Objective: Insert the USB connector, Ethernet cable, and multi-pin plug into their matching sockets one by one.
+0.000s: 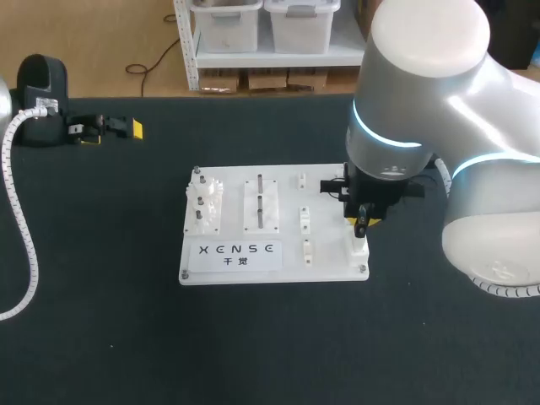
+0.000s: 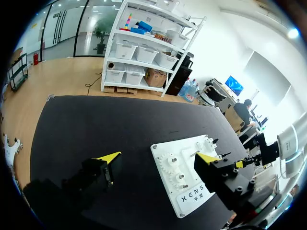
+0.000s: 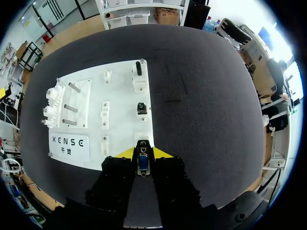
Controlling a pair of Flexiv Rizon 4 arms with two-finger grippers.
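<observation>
On the big black table (image 1: 101,321) sits a white board (image 1: 329,211) with little sockets along its side. Over that side hangs my right arm (image 1: 422,93), big and grey, so from above most of what it is doing is hidden.

Far off at the table's left corner, my left gripper (image 2: 157,157) has its fingers spread wide and holds nothing.

My right gripper (image 3: 142,154) has its two yellow tips pressed close on a small plug (image 3: 142,162), one on each side. That plug is bluish and shiny, and I think it is the multi-pin one. It sits just at the white socket block (image 3: 142,140) at the near end of the board. I cannot tell if it is already part way in.

Farther ahead along the same edge are two more sockets, the middle socket (image 3: 141,108) and the far socket (image 3: 138,72). Each has a dark piece in it.

I think the plug is light and hard, and it will not squash. Its smooth metal shell could slip in the fingers, and its thin pins could bend if it goes in crooked. The best place to hold it is by the flat sides of its body, away from the pins, and to keep it straight up over the socket.
</observation>
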